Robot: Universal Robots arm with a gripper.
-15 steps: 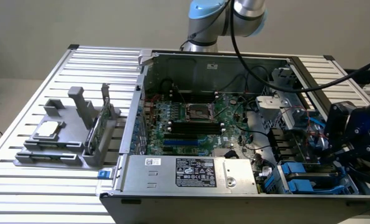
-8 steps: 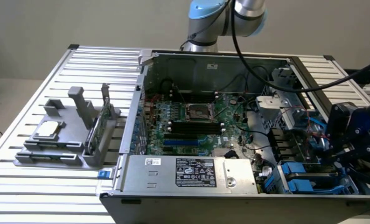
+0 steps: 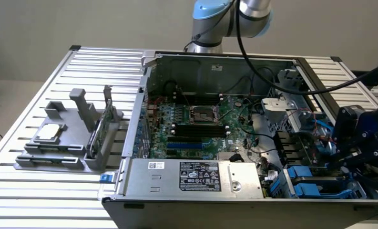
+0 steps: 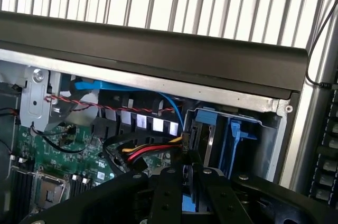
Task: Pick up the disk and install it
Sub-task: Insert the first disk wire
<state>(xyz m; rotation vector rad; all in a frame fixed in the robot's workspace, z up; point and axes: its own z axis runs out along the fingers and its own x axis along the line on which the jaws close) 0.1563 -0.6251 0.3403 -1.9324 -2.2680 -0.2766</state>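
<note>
My gripper [image 3: 360, 157] hangs over the open computer case's drive bay corner, at the exterior view's right. In the wrist view its black fingers [image 4: 163, 197] stand close together, shut on a blue strip [image 4: 187, 203] that looks like the disk's carrier rail. The rest of the disk is hidden behind the fingers. Just beyond the fingertips is the drive bay [image 4: 232, 134] with its blue rails and a grey slab. The same bay [image 3: 306, 183] with blue carriers sits at the case's near right corner in the exterior view.
Red, yellow and black power cables [image 4: 148, 155] run beside the bay. The motherboard [image 3: 195, 124] and power supply [image 3: 195, 176] fill the case. A grey fixture [image 3: 55, 157] on the slatted table holds a small silver processor chip and a green card [image 3: 98, 136].
</note>
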